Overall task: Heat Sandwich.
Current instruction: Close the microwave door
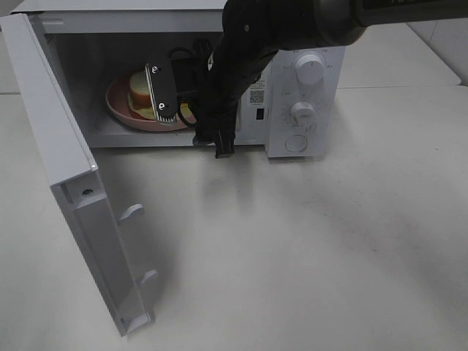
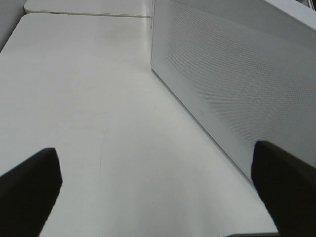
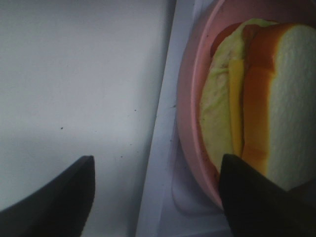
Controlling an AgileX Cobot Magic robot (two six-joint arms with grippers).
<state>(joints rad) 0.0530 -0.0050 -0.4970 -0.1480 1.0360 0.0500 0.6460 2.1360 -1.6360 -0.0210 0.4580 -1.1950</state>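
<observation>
The sandwich [image 1: 139,91], white bread with yellow-green filling, lies on a round pink plate [image 1: 117,102] inside the open white microwave [image 1: 303,95]. My right gripper [image 1: 191,121] reaches into the microwave's mouth, open, with one finger over the plate and the other at the front sill. In the right wrist view the sandwich [image 3: 291,98] and plate [image 3: 190,123] sit beside the open gripper [image 3: 155,197], which holds nothing. My left gripper [image 2: 163,197] is open and empty over the table; it is out of the exterior high view.
The microwave door [image 1: 58,146] stands swung wide open to the left, reaching towards the table's front. Two knobs [image 1: 307,69] are on the right-hand panel. A white dotted panel [image 2: 237,89] fills the right side of the left wrist view. The white table [image 1: 307,256] lies in front.
</observation>
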